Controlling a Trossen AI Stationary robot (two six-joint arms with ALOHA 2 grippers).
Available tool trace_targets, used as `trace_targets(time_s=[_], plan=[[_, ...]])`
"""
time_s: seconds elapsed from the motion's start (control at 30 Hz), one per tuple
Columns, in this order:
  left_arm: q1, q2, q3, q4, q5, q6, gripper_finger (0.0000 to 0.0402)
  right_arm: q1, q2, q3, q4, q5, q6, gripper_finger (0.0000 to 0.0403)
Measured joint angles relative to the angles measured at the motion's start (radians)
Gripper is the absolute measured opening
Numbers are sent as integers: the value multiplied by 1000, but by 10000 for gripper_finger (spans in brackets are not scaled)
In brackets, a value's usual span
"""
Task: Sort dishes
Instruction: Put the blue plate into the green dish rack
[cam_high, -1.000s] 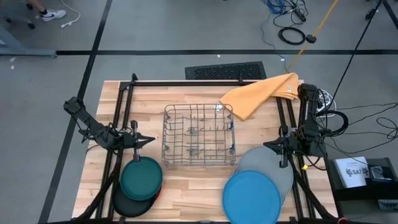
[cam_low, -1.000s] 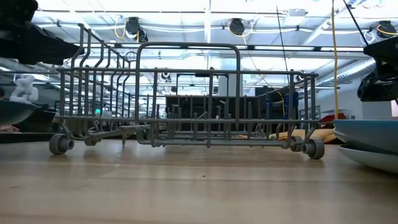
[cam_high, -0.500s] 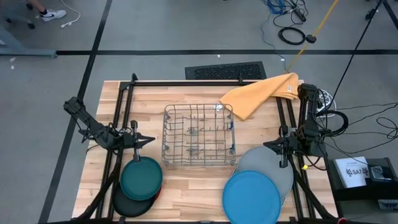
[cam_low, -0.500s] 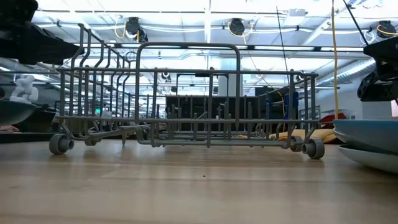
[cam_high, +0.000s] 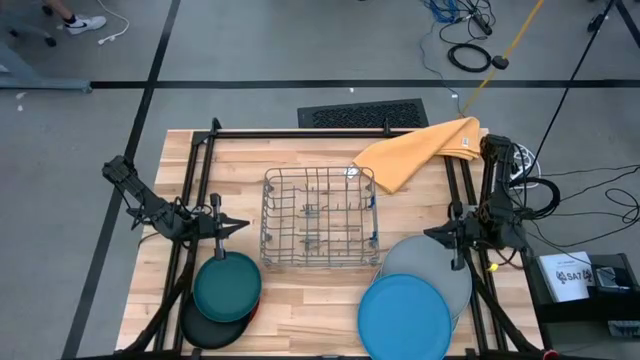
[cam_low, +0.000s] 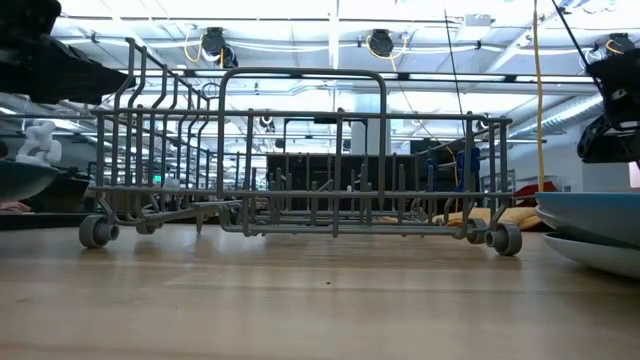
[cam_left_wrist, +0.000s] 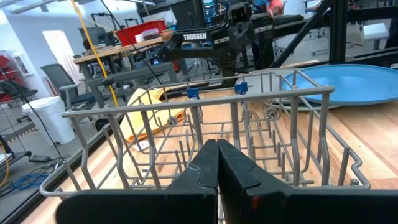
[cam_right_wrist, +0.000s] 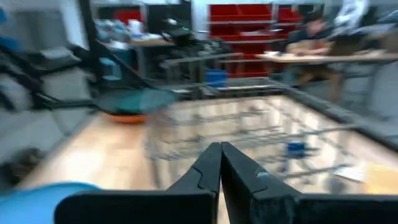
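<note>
A wire dish rack (cam_high: 318, 218) stands mid-table. At the near left lies a stack of small dishes: a dark teal plate (cam_high: 227, 285) on a black one (cam_high: 205, 327), with an orange-red rim (cam_high: 256, 309) peeking out between them. At the near right a bright blue plate (cam_high: 405, 317) lies on a grey plate (cam_high: 430, 262). My left gripper (cam_high: 240, 226) is shut and hovers level just left of the rack, above the teal plate's far edge. My right gripper (cam_high: 432, 234) is also shut and hovers level right of the rack, over the grey plate. Both point at the rack (cam_left_wrist: 199, 118).
A yellow-orange cloth (cam_high: 420, 150) lies crumpled at the table's far right corner. Dark frame bars (cam_high: 300, 133) run along the far edge and down both sides. Bare wood (cam_high: 310, 300) shows between the two stacks. A person sits at a bench (cam_right_wrist: 311, 31) beyond the table.
My right gripper has rolled and tipped a little in place, staying shut. The dishes and the rack have not moved.
</note>
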Motion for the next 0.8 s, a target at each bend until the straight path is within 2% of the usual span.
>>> trace_targets(time_s=[0.23, 0.33, 0.43, 0.6, 0.7, 0.8], plan=[[0, 0, 0, 0, 0, 0, 0, -40, 0, 2, 367, -298, -313, 6], [0, 0, 0, 0, 0, 0, 0, -41, 0, 53, 391, -312, -350, 6], [0, 0, 0, 0, 0, 0, 0, -41, 0, 147, 302, -307, -328, 6], [0, 0, 0, -1, 0, 0, 0, -40, 45, 353, 25, -322, -188, 6], [0, 0, 0, 0, 0, 0, 0, -40, 110, 475, -181, -411, -91, 6], [0, 0, 0, -1, 0, 0, 0, -40, 203, 565, -287, -495, -61, 6]])
